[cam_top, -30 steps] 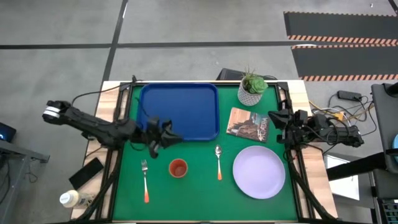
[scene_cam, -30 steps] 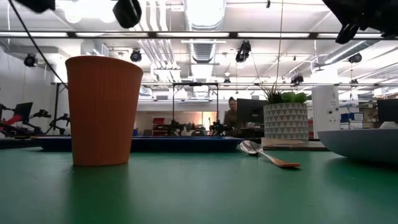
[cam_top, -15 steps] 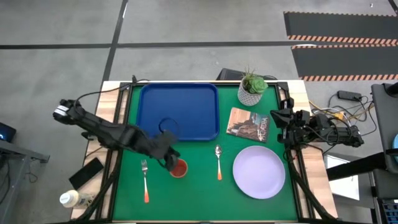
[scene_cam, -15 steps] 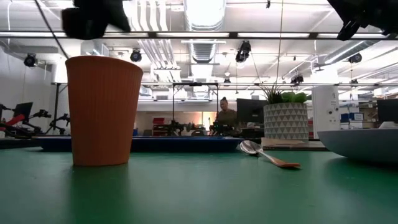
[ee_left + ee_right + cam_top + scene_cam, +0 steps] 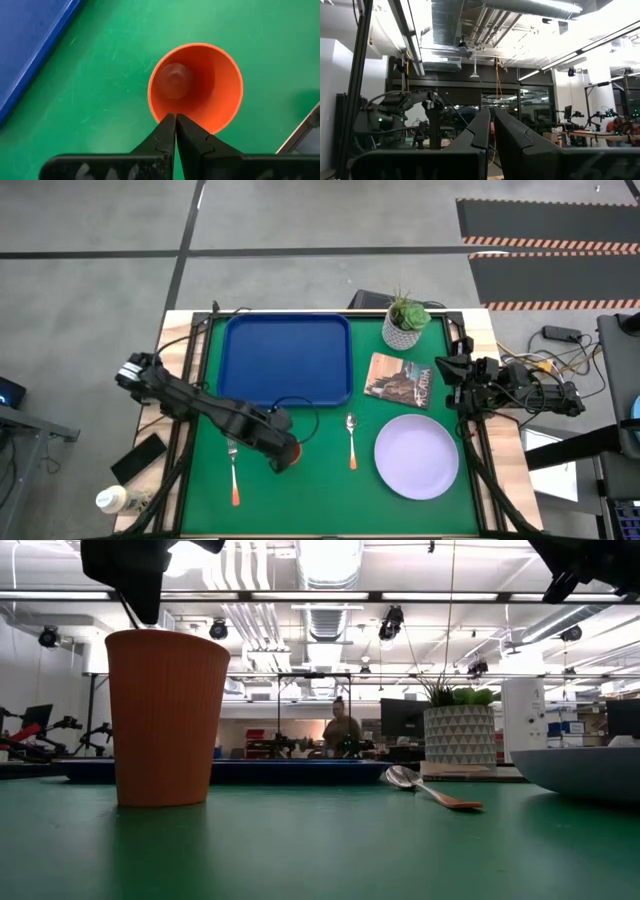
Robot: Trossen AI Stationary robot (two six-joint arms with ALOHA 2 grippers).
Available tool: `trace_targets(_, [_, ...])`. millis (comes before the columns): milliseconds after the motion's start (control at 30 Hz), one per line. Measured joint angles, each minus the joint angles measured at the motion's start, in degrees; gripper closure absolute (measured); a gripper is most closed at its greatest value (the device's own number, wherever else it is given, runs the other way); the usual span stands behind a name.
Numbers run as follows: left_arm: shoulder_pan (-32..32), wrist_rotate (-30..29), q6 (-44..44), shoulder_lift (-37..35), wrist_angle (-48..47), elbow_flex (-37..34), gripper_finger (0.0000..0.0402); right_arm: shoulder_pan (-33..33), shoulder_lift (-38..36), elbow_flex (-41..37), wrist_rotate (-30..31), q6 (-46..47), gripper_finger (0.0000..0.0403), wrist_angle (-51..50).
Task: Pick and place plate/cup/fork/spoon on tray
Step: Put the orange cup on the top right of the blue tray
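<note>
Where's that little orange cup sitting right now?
The cup stands upright on the green mat, just in front of the blue tray, between the fork and the spoon. The left gripper hovers right above its rim.

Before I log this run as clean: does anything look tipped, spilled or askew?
Nothing stands out. The cup is upright on the mat, the left gripper shut above its rim. Fork, spoon and plate lie flat beside the tray.

Your right tool (image 5: pixel 493 116) pointed obliquely up into room, its dark fingers (image 5: pixel 479 131) pressed together; ceiling ducts (image 5: pixel 520 10), another robot arm (image 5: pixel 402 102) beyond.
</note>
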Motion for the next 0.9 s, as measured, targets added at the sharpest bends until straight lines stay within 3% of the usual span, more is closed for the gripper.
trace_targets(333, [0.79, -0.26, 3.88, -1.92, 0.96, -1.16, 0.0391, 0.00, 0.00, 0.00, 0.02, -0.79, 0.0385, 0.91])
trace_targets(633, [-0.03, -0.57, 19.52, -1.89, 1.26, -3.09, 0.0281, 0.00, 0.00, 0.00, -0.04, 2.60, 0.0385, 0.94])
trace_targets(767, [0.07, -1.91, 20.02, -1.90, 4.29, -4.56, 0.0247, 0.00, 0.00, 0.00, -0.07, 2.62, 0.0385, 0.94])
trace_targets(900, [0.01, -1.95, 20.18, -1.90, 6.53, -6.26, 0.0238, 0.00, 0.00, 0.00, -0.07, 2.35, 0.0385, 0.94])
